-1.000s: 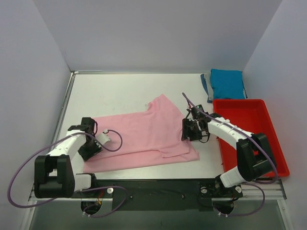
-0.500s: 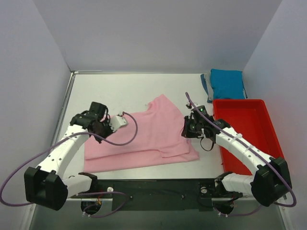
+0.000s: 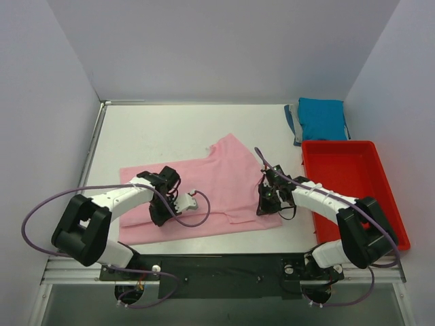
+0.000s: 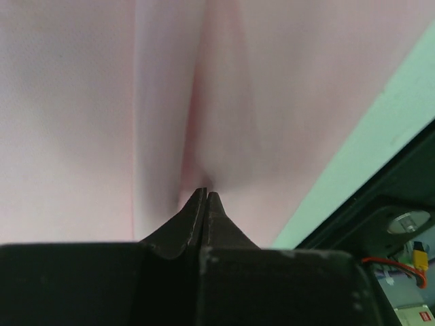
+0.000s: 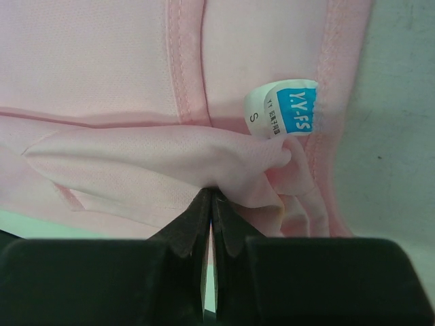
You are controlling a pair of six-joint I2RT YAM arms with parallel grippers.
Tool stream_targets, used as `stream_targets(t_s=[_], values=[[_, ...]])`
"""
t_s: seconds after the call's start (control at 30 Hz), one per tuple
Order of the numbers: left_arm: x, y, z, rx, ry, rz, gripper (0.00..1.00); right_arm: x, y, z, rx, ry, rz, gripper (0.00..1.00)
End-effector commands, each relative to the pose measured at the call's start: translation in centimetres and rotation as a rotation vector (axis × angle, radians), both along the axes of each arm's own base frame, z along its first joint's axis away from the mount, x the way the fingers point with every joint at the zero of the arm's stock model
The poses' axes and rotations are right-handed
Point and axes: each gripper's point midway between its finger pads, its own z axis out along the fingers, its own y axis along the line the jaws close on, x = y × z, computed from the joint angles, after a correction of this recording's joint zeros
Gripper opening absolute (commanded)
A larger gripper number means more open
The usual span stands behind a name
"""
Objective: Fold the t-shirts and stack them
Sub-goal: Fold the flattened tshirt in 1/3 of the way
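Observation:
The pink t-shirt [image 3: 211, 180] lies spread flat across the middle of the table. My left gripper [image 3: 158, 217] is down on its near-left part, shut on a raised crease of the pink cloth [image 4: 285, 88]. My right gripper [image 3: 264, 207] is at the shirt's right edge, shut on a bunched fold of pink cloth [image 5: 88, 61] just below the collar label [image 5: 289, 109]. The teal t-shirt [image 3: 321, 117] sits folded at the back right, away from both grippers.
A red tray [image 3: 309, 170] stands along the right side, partly under my right arm. The black base rail [image 3: 217, 268] runs along the table's near edge. Grey walls close in the left, back and right.
My left gripper has swung from the shirt's left edge to its near part and shut on the cloth. My right gripper has closed on the fold by the collar.

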Motion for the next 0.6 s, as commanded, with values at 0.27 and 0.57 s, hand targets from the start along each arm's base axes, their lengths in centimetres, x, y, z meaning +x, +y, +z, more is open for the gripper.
stream_targets(t_s=[0.27, 0.57], values=[[6.7, 0.8, -0.1, 0.010, -0.201, 0.142, 0.00, -0.7, -1.6, -1.4, -0.095, 0.053, -0.040, 0.00], [12.4, 7.6, 1.0, 0.089, -0.278, 0.362, 0.00, 1.1, -1.3, 1.5, -0.094, -0.019, -0.031, 0.00]])
